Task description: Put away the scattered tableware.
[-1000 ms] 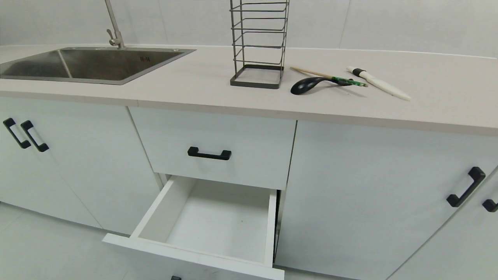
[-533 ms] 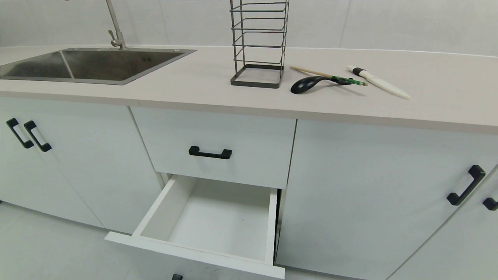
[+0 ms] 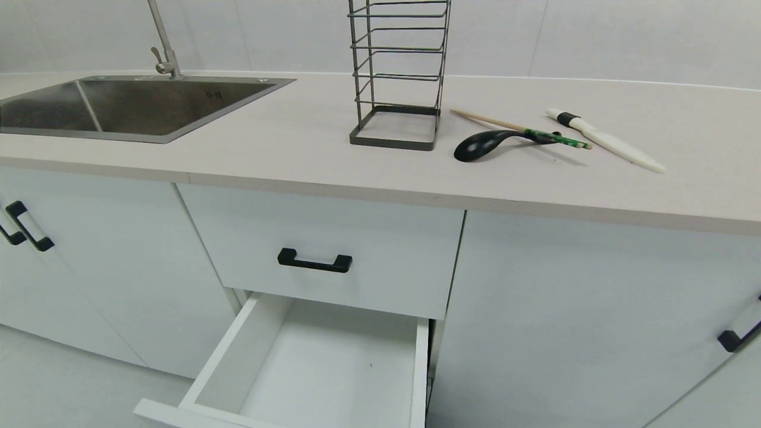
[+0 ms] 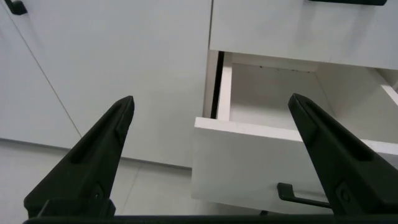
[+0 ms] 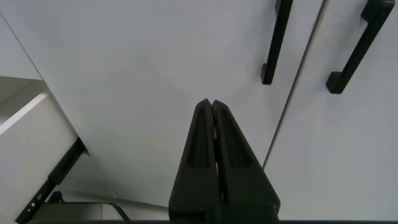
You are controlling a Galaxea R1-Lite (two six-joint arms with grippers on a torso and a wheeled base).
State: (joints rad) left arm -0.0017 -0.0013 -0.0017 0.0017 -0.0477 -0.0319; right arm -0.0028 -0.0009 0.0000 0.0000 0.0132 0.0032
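Counter (image 3: 285, 142), viewed from the head camera. You find the scattered tableware on its right half, between the back and front edges, just right of the upright wire rack (image 3: 397, 128). The black spoon (image 3: 478, 145) lies with its bowl toward the rack, and its handle meets the green-ended chopsticks (image 3: 523, 128) that lie just behind it. A white utensil with a black band (image 3: 606, 142) lies near the chopsticks' green tips, farther toward the right edge; you cannot tell whether they touch. The sink (image 3: 35, 128) and its faucet (image 3: 162, 44) occupy the left end.

Below the counter, a closed drawer with a black handle (image 3: 315, 261) sits above an open drawer (image 3: 217, 362).

Your left claw (image 4: 211, 102) is spread wide and holds nothing; it faces the front corner of the open drawer. Your right claw (image 5: 211, 106) is pressed together, empty, before a white cabinet door with black handles (image 5: 277, 40). Both claws are down at cabinet-front level, well apart from the tableware up on the counter.
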